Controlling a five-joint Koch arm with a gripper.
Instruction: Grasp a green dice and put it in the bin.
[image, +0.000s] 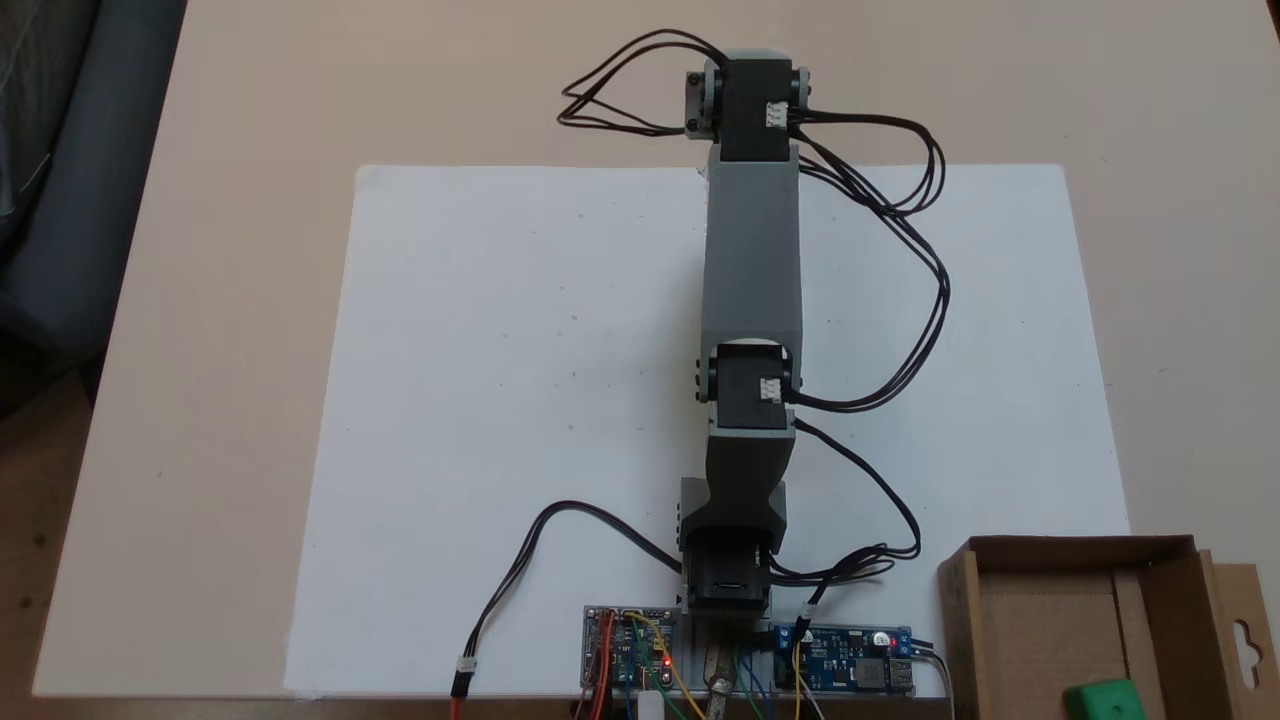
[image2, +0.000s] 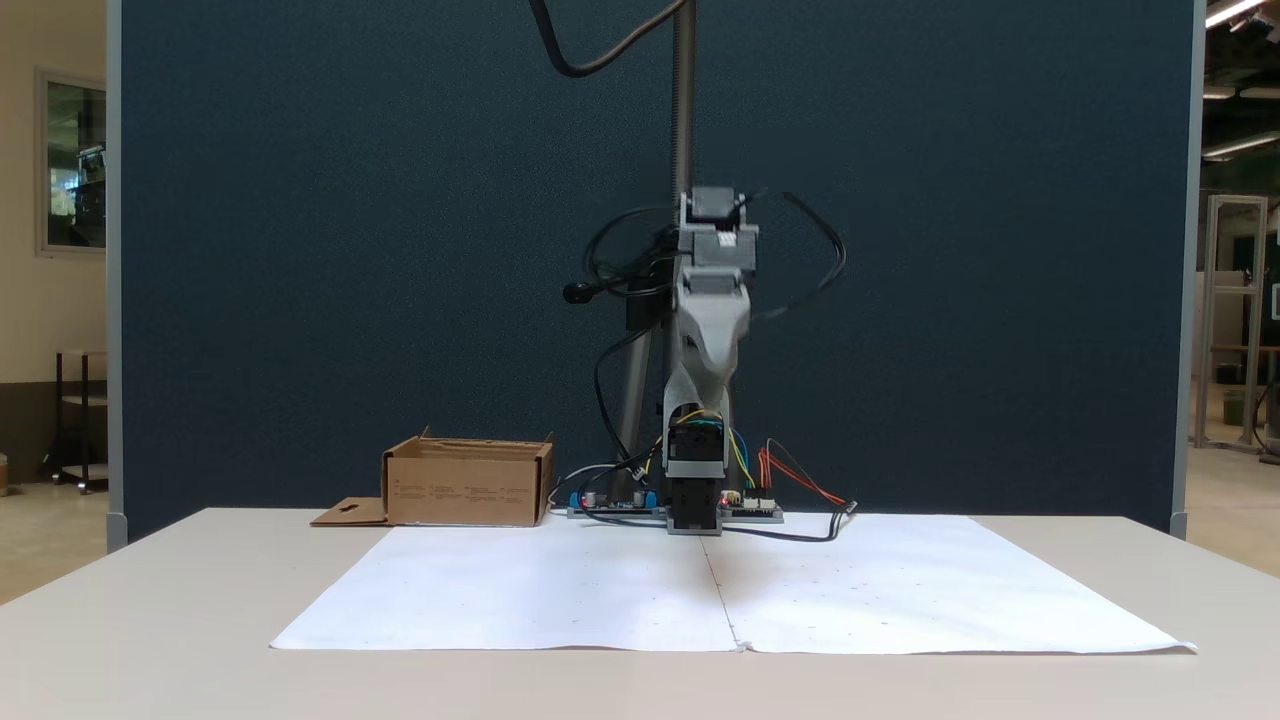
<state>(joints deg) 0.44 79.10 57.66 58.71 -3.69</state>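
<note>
The green dice (image: 1103, 700) lies inside the bin (image: 1078, 546), a brown cardboard box at the lower right of a fixed view, cut off by the frame's bottom edge. From the front, the bin (image2: 468, 486) stands left of the arm's base and its walls hide the dice. Its flap with the hang-hole (image: 1245, 632) lies flat beside it. The grey arm (image: 751, 250) is stretched out from its base. My gripper (image: 729, 592) points down at the arm's far end, well left of the bin, and its jaws are hidden.
A white paper sheet (image: 520, 400) covers the middle of the beige table (image: 200, 300). Two circuit boards (image: 630, 650) (image: 850, 668) sit at the arm's base, with black cables (image: 930, 280) looping to the right. A dark blue partition (image2: 300, 250) stands behind.
</note>
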